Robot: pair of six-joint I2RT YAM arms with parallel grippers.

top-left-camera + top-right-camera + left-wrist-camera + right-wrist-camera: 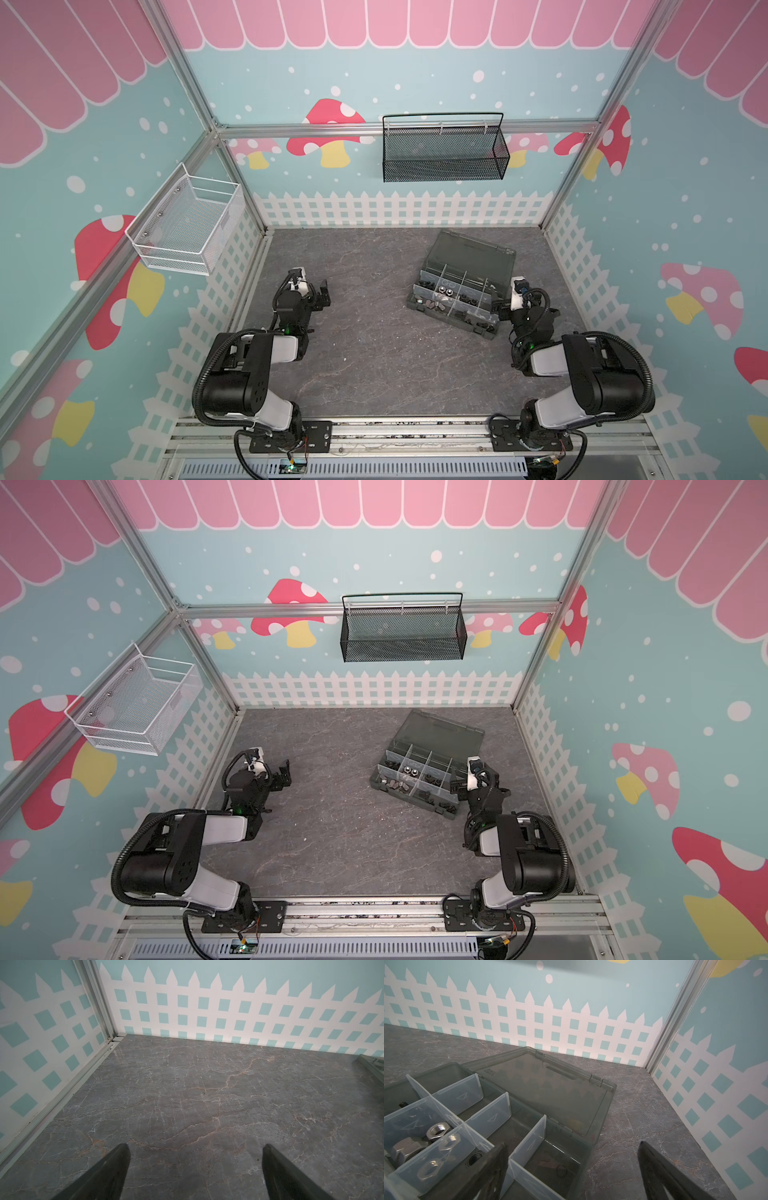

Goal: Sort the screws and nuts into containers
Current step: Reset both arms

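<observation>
Sorting appeared done: nuts [438, 1132] and screws [466, 297] lay in cells of the box [449, 322], none seen loose on the worktop [374, 353]; left claw [195, 1145] and right claw [572, 1142] gaped wide, empty.

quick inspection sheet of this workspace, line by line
surface: grey marbled tabletop, no loose parts seen
job's things: organizer box open, lid folded back flat; silver nuts in its cells; dark parts in other cells, too small to name
clutter: nothing seen
tools: left tool open, empty, over bare tabletop; right tool open, empty, at the box's edge
cables: black corrugated hoses along both arms
surroundings: black mesh basket and white wire basket on painted walls
</observation>
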